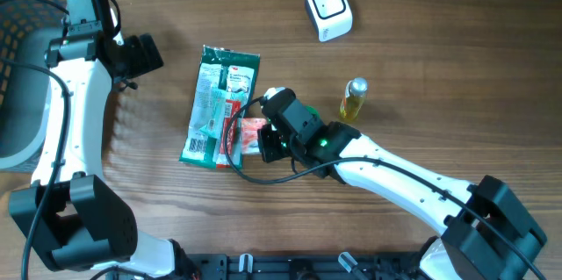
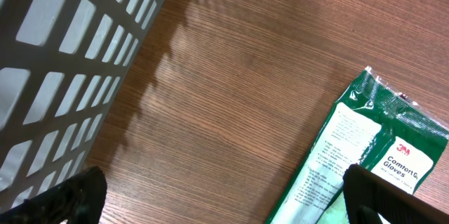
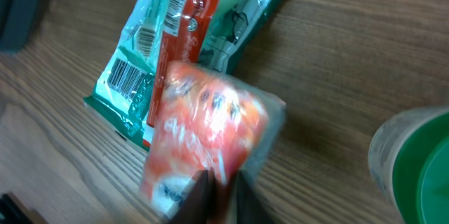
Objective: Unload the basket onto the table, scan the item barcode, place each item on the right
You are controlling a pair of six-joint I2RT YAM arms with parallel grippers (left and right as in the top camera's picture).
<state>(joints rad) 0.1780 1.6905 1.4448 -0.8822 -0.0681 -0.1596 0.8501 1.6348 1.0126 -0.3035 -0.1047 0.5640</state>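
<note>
The red packet [image 3: 210, 126] overlaps the right edge of the green glove pack [image 1: 219, 104]. Its long axis points away from the right gripper [image 3: 216, 190], which is clamped on its end. The left gripper [image 1: 145, 54] is spread wide near the basket [image 2: 63, 62].

Two white-shelled arms on show, the left arm [image 1: 54, 131] and the right arm [image 1: 395, 175], each broken up by chunky black joint blocks [image 1: 83, 218]. Thin black cables [image 1: 263, 177] loop along both. The left hand [image 1: 145, 55] is all black, with blunt matte fingers [image 2: 70, 199] up close. The right hand [image 1: 263, 138] is black too, a small green light [image 1: 323, 144] glowing just behind it.
</note>
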